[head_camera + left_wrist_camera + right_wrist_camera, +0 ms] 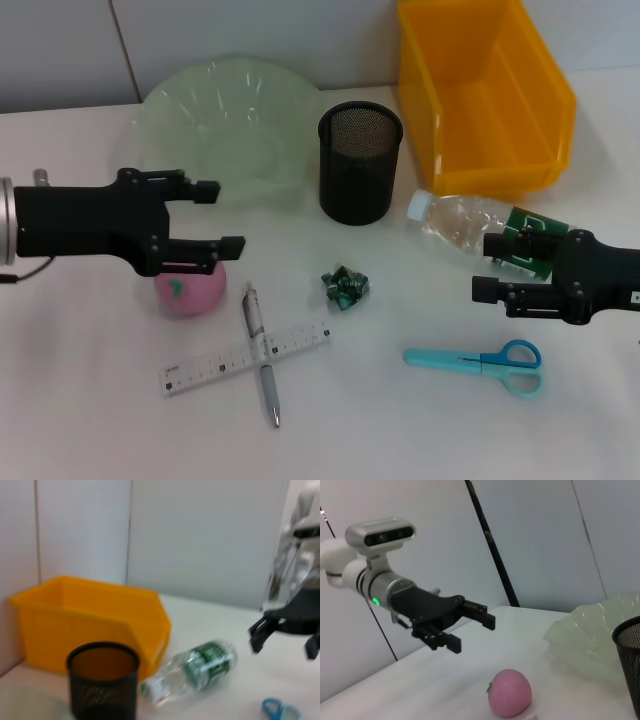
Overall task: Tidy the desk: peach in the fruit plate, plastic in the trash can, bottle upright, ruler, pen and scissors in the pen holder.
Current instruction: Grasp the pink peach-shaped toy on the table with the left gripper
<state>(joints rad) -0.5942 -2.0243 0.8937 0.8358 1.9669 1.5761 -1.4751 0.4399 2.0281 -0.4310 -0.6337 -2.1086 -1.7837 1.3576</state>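
Fingers of left gripper (218,216) spread above the peach (189,291); an off-centre descent could roll it toward the pen (262,352).

Desk items lay scattered among three containers on the white table.

A pink peach (188,291) sat in front of the pale green fruit plate (232,128), outside it. A black mesh pen holder (359,162) stood upright just beside the plate, with an orange trash can (484,90) at the far right. A clear bottle (478,230) with a white cap and green label lay on its side in front of the can. A crumpled green plastic (345,286) lay in front of the holder. A silver pen (262,352) lay crossed over a white ruler (246,358); blue scissors (481,363) lay closed at the right.
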